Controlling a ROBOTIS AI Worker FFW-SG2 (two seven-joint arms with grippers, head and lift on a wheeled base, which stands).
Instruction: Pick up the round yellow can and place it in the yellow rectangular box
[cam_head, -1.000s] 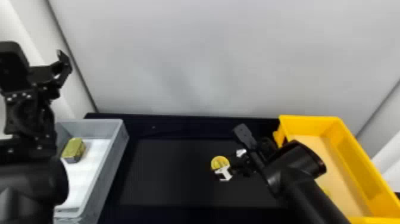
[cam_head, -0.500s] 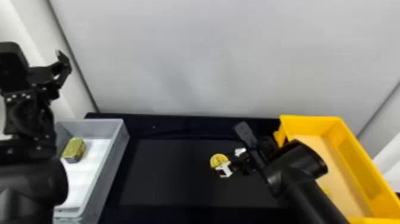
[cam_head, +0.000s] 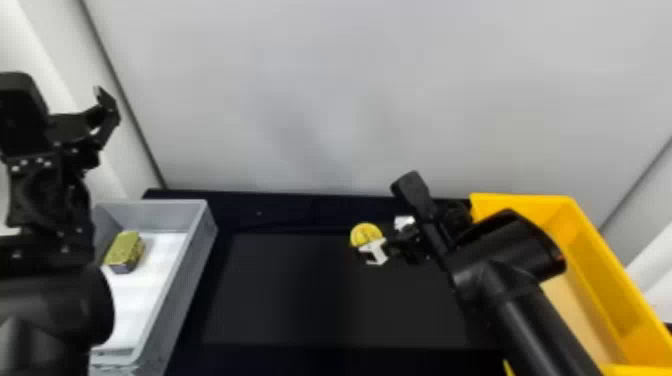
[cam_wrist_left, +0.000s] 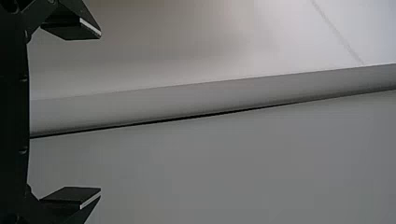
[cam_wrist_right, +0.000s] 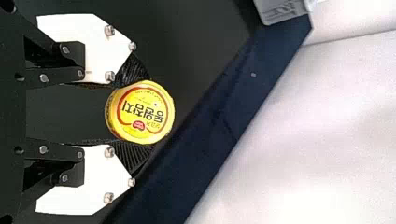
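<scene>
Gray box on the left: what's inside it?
In the gray box, a small yellow-topped block sits on the white bottom; the left arm covers its near left part, hiding anything there.

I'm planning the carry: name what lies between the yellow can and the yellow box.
Head view: the right gripper and part of its arm lie between the yellow can and the yellow box.

One can (cam_wrist_right: 140, 112), one yellow box (cam_head: 607, 280), one grey box (cam_head: 192, 265), perhaps one packet (cam_head: 123, 250).

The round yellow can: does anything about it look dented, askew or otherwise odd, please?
Nothing stands out: the visible lid of the round yellow can looks undented, and the jaws of the right gripper hold opposite sides.
</scene>
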